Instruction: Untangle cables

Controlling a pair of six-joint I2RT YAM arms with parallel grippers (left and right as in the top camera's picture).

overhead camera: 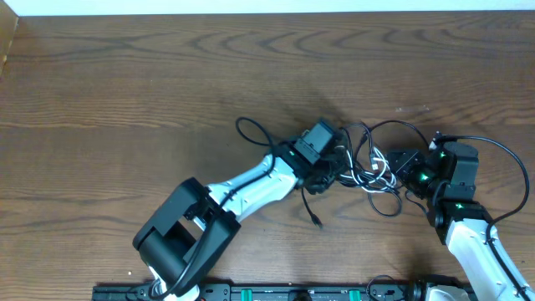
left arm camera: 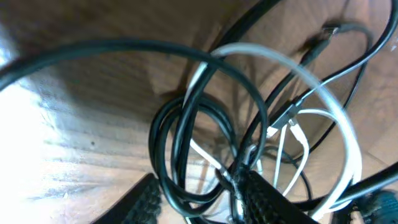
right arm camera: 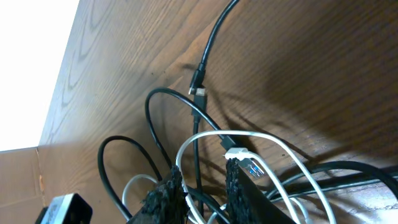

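On the wooden table, tangled cables are lying between both arms. The left gripper is straddling black loops, half-open, grip unclear. The right gripper is part open around white and black strands.

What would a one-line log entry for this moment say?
cables: black and white, knotted on table | left tool: around black loops, grip unclear | right tool: part open around cables | state: tangled

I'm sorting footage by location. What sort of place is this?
Probably a robotics lab or test bench rather than a home. A plain wood-grain table has the left arm and right arm mounted at one edge, and a tangle of thin cables lies between them.
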